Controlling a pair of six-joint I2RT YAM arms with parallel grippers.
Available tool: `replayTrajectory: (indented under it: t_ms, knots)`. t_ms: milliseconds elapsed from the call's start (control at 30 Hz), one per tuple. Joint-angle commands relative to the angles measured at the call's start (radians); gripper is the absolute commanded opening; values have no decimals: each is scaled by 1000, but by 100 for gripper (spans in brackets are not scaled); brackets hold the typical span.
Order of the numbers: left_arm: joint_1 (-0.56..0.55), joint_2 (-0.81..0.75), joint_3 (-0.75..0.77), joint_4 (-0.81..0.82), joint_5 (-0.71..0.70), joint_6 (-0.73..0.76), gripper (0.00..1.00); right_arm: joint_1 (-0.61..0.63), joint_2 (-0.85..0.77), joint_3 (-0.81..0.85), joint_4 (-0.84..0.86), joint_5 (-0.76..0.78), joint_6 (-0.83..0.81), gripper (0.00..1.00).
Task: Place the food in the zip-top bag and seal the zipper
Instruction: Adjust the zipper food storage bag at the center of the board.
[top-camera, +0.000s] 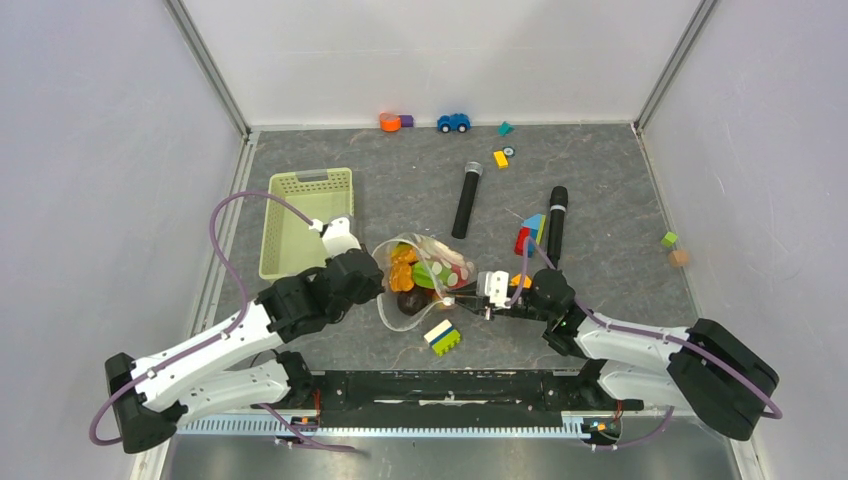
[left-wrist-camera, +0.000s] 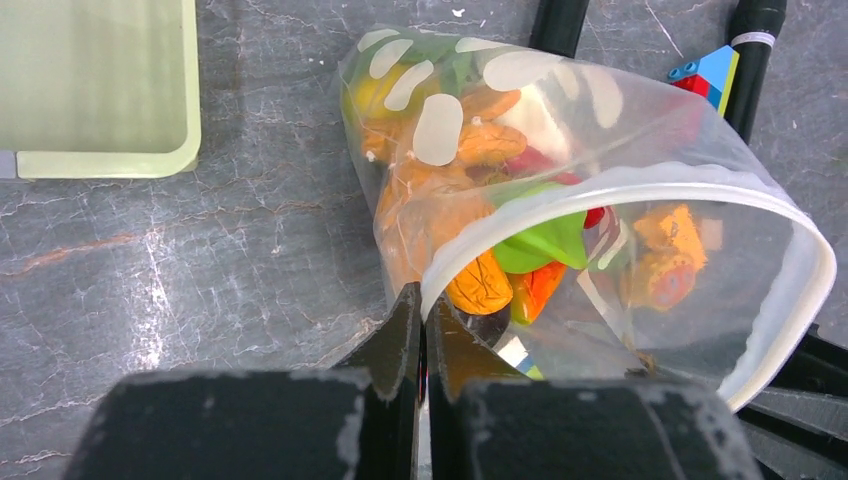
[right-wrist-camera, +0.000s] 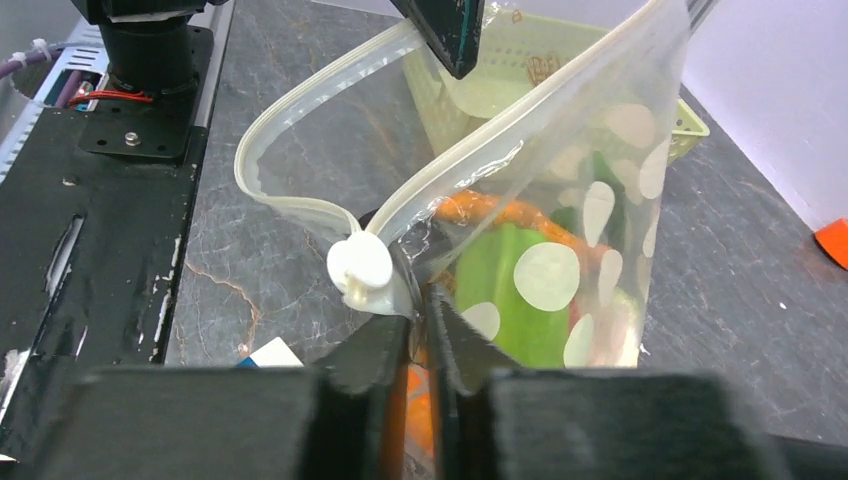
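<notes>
Left claw (left-wrist-camera: 421, 335) pinches the bag (left-wrist-camera: 560, 110) tight at nine o'clock, right claw (right-wrist-camera: 420, 325) pinches it at four, by the slider (right-wrist-camera: 360, 268); pull the zipper (right-wrist-camera: 300, 105) straight first.

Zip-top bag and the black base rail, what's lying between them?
One blue, white and yellow-green building block beside the zip-top bag, shown in the top view.

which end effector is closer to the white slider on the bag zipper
Right. The right end effector pinches the zip-top bag right beside the slider; the left end effector grips the zipper at the mouth's far end.
</notes>
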Motion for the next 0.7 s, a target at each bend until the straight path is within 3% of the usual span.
replayTrajectory:
  t_ms: [0, 33, 100, 233, 267, 367, 533, 667]
  knots:
    - [-1, -38, 21, 20, -16, -29, 2, 3, -46, -23, 90, 34, 18, 7]
    - [0, -50, 25, 11, -22, -25, 3, 3, -58, -25, 88, 45, 19, 1]
    - [0, -80, 32, 5, -22, 6, 18, 3, -88, -28, 80, 82, 34, 0]
    - [0, -144, 62, 23, 20, 141, 91, 3, -159, 12, -14, 178, 110, 0]
    - [-1, -158, 75, 35, 35, 180, 99, 3, -173, 27, -44, 213, 131, 0]
    - [-1, -178, 121, 90, 115, 310, 100, 1, -207, 73, -129, 302, 173, 0]
    - [0, -107, 233, 222, 368, 580, 100, -13, -213, 163, -263, 314, 109, 0]
    - [0, 58, 361, 227, 812, 942, 100, -59, -208, 260, -403, 291, 60, 0]
